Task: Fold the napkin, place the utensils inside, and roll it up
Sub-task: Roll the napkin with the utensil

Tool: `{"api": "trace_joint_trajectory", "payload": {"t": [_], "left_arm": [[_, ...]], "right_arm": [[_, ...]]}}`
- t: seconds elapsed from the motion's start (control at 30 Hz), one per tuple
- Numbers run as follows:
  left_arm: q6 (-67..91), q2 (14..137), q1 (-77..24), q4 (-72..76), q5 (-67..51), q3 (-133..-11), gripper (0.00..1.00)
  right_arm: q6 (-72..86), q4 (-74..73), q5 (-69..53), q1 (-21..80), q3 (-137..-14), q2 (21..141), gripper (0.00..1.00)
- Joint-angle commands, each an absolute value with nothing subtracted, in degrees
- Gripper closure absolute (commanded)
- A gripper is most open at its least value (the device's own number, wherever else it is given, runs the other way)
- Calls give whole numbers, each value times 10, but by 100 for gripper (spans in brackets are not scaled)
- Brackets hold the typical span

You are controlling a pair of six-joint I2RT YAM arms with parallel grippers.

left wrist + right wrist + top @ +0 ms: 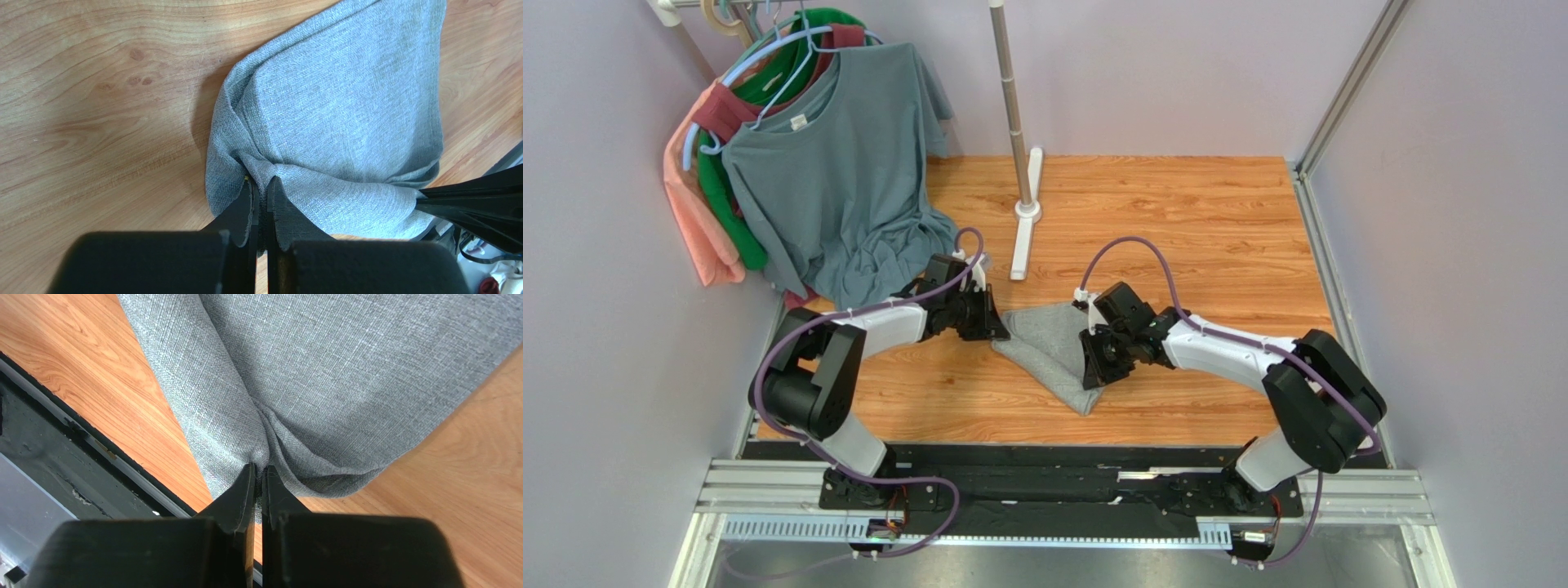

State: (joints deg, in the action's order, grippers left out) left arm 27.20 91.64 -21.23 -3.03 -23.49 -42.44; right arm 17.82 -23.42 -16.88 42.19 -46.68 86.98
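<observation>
Wood-grain table top [1210, 221] with pale lilac walls around it is the place where I work. The napkin [1053, 346] lies near the middle of this table, between my two claws. From above its long axis goes on a diagonal, from the far-left end at my left claw down to the near-right. There its narrow tip points to the black rail [1075, 459] at the near edge. It is a plain mid-grey cloth with a fine woven texture and no pattern. It is not spread flat. It is doubled over in layers, with soft folds that run together into each grip.

My left claw [261, 184] is pressed together on a gathered corner of the napkin, and the cloth fans out from this pinch over the wood. My right claw [259, 471] is also closed tight on a bunch of the cloth, at the edge near the rail. The folds of the fabric meet just at its tips. In the left wrist view the dark fingers of the right claw come in from the right side and touch the cloth.

Farther away, at the far-left corner, a blue-grey T-shirt [842, 172] hangs on a hanger in front of pink, green and red clothes. A metal pole on a white foot [1020, 135] stands at the far side of the table.
</observation>
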Motion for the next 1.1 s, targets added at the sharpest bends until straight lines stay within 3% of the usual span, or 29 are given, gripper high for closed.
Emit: {"api": "trace_joint_trajectory", "payload": {"t": [0.0,0.17,0.2,0.27,0.3,0.37,0.4,0.43,0.87,1.07], "left_arm": [[251,939,-212,-88,-190,-415,100],[263,939,-212,-70,-199,-408,100],[265,936,-212,-68,-203,-409,96],[274,928,-212,-70,-196,-413,79],[276,914,-212,-74,-183,-416,60],[279,896,-212,-85,-168,-424,45],[280,878,-211,-89,-151,-426,31],[280,869,-211,-97,-143,-429,27],[327,787,-211,-4,-117,-332,25],[345,790,-211,-11,-90,-345,21]], "right_arm": [[205,-236,-173,439,-438,887,100],[225,-228,-157,445,-418,920,100],[229,-228,-150,445,-418,926,100],[230,-230,-136,445,-417,937,100],[230,-231,-131,445,-417,943,100],[231,-231,-127,445,-418,947,100],[231,-232,-127,445,-419,953,100],[231,-231,-126,444,-419,955,100],[231,-234,-125,445,-428,977,100],[218,-232,-128,445,-421,959,100]]}}
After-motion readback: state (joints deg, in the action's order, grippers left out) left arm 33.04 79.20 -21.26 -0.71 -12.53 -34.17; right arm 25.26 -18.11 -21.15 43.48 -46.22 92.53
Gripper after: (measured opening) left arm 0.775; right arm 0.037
